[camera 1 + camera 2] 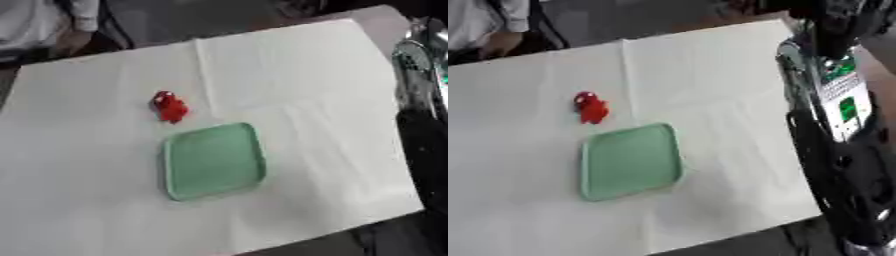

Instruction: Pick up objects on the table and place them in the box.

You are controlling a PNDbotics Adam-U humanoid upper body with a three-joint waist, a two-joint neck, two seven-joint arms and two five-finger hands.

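A small red object (169, 106) lies on the white-covered table (96, 190), left of the middle. Just in front of it and a little to the right sits a shallow green tray (214, 160) with rounded corners and nothing in it. The red object is close to the tray's far left corner but apart from it. My right arm (842, 105), black with silver joints and a green panel, runs down the right side beyond the table's right edge. Its black lower end (855, 200) is near the lower right corner, far from both things; I cannot make out the hand there. My left hand does not show.
The white cloth has a crease (203, 65) running back from the tray towards the far edge. The table lies askew, with its near right corner (420, 207) beside my arm. Dark floor shows past the front and far edges.
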